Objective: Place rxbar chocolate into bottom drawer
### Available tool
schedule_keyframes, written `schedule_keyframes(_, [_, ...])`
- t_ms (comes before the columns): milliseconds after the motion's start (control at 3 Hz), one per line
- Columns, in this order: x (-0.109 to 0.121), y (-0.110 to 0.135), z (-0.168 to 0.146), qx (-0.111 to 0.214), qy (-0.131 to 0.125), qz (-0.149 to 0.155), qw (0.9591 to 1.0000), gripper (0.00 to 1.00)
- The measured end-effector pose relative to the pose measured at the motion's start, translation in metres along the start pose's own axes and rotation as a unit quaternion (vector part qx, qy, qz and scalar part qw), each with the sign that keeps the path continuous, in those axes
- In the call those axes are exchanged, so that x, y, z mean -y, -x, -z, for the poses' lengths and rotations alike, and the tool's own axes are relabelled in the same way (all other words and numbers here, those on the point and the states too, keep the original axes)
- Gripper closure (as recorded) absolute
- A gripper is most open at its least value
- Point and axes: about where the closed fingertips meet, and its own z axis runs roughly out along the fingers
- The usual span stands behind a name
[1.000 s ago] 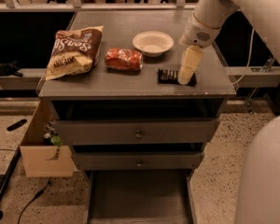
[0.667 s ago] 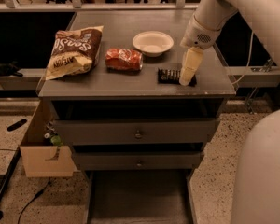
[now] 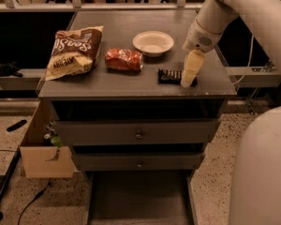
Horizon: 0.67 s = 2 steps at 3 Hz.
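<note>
The rxbar chocolate (image 3: 170, 76), a small dark flat bar, lies on the grey cabinet top (image 3: 131, 86) at the front right. My gripper (image 3: 188, 81) points down at the bar's right end and touches or nearly touches it. The bottom drawer (image 3: 140, 200) is pulled out below the cabinet, and its flat grey floor is bare.
A brown-and-cream chip bag (image 3: 75, 50) lies at the left. An orange-red can (image 3: 124, 60) and a white bowl (image 3: 153, 42) sit mid-top. Two upper drawers with knobs (image 3: 138, 135) are closed. A cardboard box (image 3: 44, 149) stands at the cabinet's left. My white body (image 3: 262, 172) fills the lower right.
The gripper stays at the bar's right end, barely moved. My white body at the lower right takes up slightly more of the view.
</note>
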Motion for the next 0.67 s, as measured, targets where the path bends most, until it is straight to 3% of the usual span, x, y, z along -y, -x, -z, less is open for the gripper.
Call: schedule_keyframes(667, [0.0019, -0.0022, -0.0117, -0.003, 0.010, -0.004, 0.9999, 0.00])
